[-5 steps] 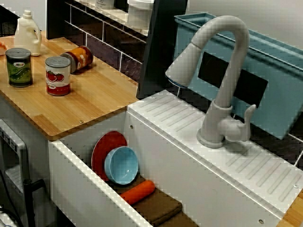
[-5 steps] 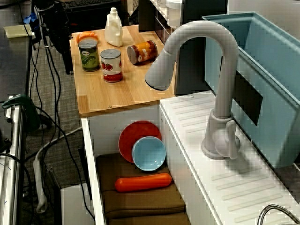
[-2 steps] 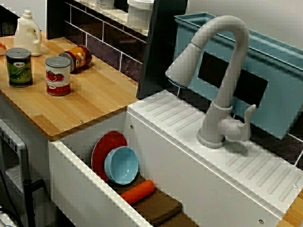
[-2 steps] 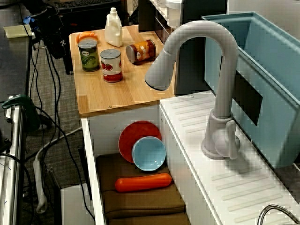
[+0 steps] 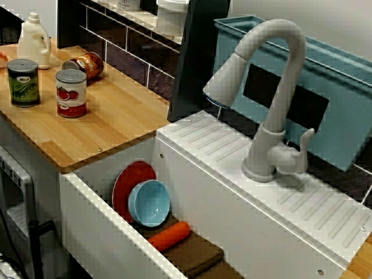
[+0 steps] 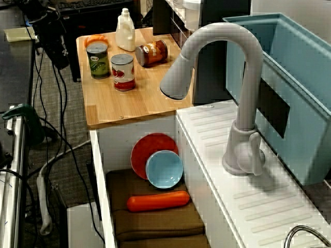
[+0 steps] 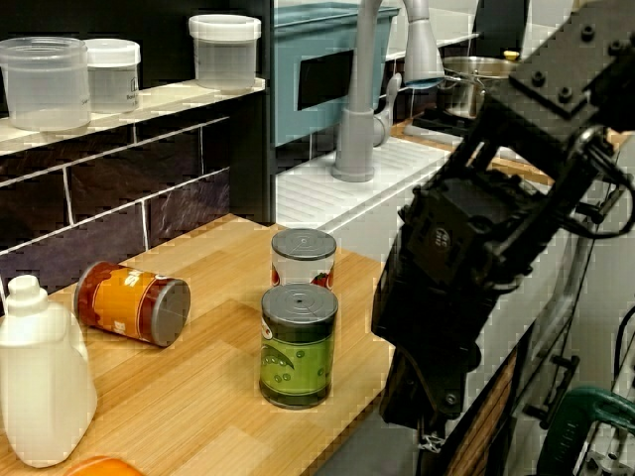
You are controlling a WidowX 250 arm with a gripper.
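The gripper [image 7: 424, 397], whether open or closed impossible to tell, is pictured beside the green can [image 7: 299, 345], which could be toppled by a sideways swing.

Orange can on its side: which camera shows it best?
The view along the counter: the orange can is close and unblocked, its grey lid end toward the camera. The view from the sink front shows it small, beyond the tomato can; the view from above shows it whole but small.
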